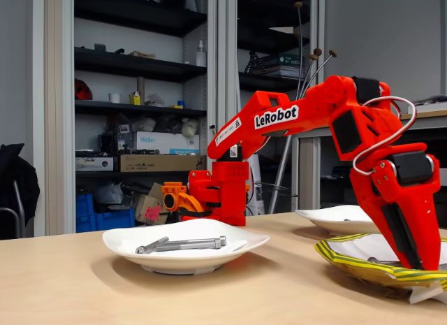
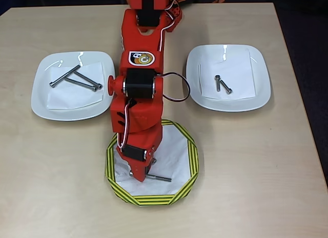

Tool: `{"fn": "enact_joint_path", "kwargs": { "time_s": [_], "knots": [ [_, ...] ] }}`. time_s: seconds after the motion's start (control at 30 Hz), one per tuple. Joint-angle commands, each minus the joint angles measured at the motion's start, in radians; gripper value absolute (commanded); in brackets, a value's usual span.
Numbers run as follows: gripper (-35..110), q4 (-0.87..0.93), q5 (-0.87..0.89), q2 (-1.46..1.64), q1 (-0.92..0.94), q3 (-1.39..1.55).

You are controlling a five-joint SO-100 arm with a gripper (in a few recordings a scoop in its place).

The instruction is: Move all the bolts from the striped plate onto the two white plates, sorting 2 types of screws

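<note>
Overhead view: a red 3D-printed robot arm reaches from the table's far edge down over the striped plate (image 2: 190,161), a paper plate w/ yellow and dark green wavy rim and white centre, near the front of a pale wood-look table (image 2: 266,187). Its red two-finger gripper (image 2: 144,172) sits low over the plate's left half, right at one end of a long slim grey metal bolt (image 2: 158,178) lying roughly crosswise; another bolt lies there too, partly hidden behind the gripper. The jaws look closed or nearly so, but can't tell if they're gripping the bolt. Left white plate (image 2: 43,97), glossy, shallow, holds three long bolts (image 2: 74,80) on a paper sheet. Right white plate (image 2: 259,89) holds two short stubby bolts (image 2: 221,84), so sorting by type appears nearly done. Likely step: picking up the long bolt, bound for the left plate. Room: open tabletop between striped plate and both white plates; the raised wavy rim is the edge to clear when lifting out.
</note>
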Motion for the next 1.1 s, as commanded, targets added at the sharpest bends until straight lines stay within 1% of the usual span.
{"fn": "enact_joint_path", "kwargs": {
  "time_s": [0.0, 0.27, 0.43, 0.83, 1.07],
  "knots": [
    [0, 0.055, 0.021, 0.006, -0.020, -0.034],
    [0, 0.169, 0.060, 0.097, -0.006, -0.051],
    [0, 0.199, 0.064, 0.201, 0.020, 0.031],
    [0, 0.253, 0.021, 0.390, 0.074, 0.201],
    [0, 0.282, -0.057, 0.565, 0.179, 0.382]
  ]
}}
